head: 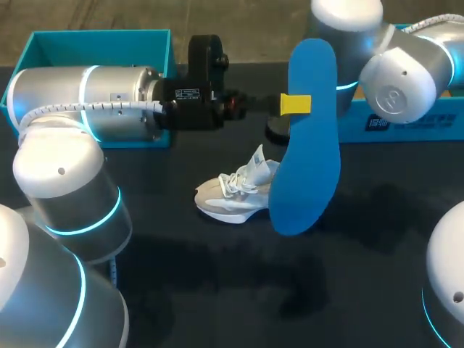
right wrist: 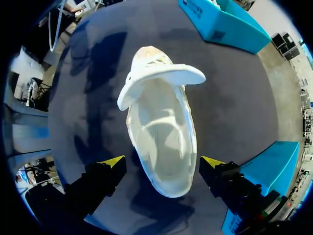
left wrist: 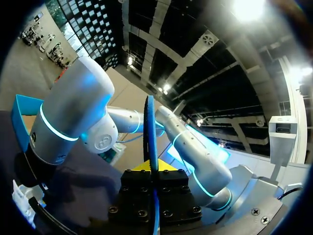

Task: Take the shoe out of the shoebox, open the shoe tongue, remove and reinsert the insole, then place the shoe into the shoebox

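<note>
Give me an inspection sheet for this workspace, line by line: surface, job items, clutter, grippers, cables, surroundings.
Surface: dark table, only shadows on it near the robot.
Job's things: white shoe mid-table on its sole, tongue pulled open; blue insole out of it, held in the air; teal shoebox far left, partly behind the left arm; second teal box part far right.
Clutter: nothing seen.
Grippers: left gripper shut on the insole; right gripper open, over the shoe's heel end, not touching it.
Cables: ribbed white hose along the left arm.
Surroundings: nothing seen reaching over the table.
</note>
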`<move>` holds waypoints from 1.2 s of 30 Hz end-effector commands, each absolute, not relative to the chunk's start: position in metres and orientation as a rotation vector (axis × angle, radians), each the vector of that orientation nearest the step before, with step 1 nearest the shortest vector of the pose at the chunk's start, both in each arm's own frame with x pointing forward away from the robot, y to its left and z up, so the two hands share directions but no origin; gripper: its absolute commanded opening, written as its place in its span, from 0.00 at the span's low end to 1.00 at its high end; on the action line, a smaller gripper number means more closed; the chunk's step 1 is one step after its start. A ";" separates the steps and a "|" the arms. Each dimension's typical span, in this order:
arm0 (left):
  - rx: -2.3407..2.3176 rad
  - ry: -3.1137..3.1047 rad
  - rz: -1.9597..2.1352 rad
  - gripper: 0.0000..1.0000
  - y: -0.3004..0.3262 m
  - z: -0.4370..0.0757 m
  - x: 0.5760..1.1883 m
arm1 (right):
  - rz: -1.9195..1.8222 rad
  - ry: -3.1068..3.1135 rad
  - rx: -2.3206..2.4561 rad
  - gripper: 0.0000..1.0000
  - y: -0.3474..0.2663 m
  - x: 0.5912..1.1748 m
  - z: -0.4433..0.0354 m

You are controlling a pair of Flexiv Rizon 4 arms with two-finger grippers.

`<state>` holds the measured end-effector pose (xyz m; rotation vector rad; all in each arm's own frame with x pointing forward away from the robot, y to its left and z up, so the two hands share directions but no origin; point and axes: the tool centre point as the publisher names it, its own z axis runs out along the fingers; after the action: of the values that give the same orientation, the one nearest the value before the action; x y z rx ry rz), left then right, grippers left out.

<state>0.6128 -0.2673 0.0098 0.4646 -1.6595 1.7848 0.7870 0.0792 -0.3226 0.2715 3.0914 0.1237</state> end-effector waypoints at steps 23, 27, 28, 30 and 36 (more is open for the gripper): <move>0.464 -1.658 1.786 0.00 -0.267 0.010 0.613 | 0.178 3.063 0.281 1.00 0.082 0.801 -0.321; 0.464 -1.658 1.786 0.00 -0.267 0.010 0.613 | 0.201 3.043 0.281 1.00 0.088 0.819 -0.329; 0.464 -1.658 1.786 0.00 -0.267 0.010 0.613 | 0.200 3.042 0.281 1.00 0.090 0.823 -0.332; 0.464 -1.658 1.786 0.00 -0.267 0.010 0.613 | 0.180 3.046 0.271 1.00 0.094 0.831 -0.340; 0.464 -1.658 1.786 0.00 -0.267 0.010 0.613 | 0.129 3.061 0.199 1.00 0.102 0.849 -0.358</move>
<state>0.6128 -0.2672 0.0098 0.4642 -1.6588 1.7853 0.8346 0.0883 -0.3427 0.2021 3.0395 0.1662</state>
